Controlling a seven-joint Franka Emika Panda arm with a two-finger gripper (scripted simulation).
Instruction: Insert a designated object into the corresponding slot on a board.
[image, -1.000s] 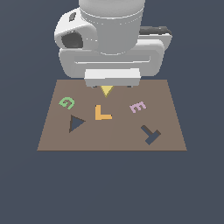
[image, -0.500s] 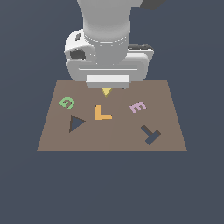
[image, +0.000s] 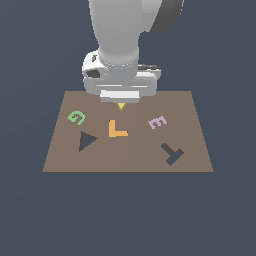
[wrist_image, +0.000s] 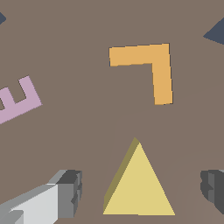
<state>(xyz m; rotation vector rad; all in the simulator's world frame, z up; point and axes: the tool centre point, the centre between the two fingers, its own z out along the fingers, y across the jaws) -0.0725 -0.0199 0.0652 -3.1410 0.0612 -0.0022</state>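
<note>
The yellow triangle piece (wrist_image: 139, 188) lies flat on the brown board (image: 130, 160), near its far edge. In the exterior view only the tip of the triangle piece (image: 121, 106) shows below the arm's hand. My gripper (wrist_image: 140, 189) is open and straddles the piece, with one finger (wrist_image: 65, 194) on one side and the other finger (wrist_image: 213, 186) on the opposite side. Gaps show between both fingers and the piece. The dark navy triangle slot (image: 87, 141) sits toward the exterior view's left, apart from the gripper, and only its corner (wrist_image: 215, 31) shows in the wrist view.
An orange L (image: 117, 129) lies between the piece and the slot. A green G (image: 76, 117) sits at the exterior view's left, a lilac E (image: 157, 122) and a dark T-shaped cut-out (image: 172, 153) at its right.
The hand has come down over the yellow triangle and turned, so less of the piece shows in the exterior view. The pieces on the board have not moved.
</note>
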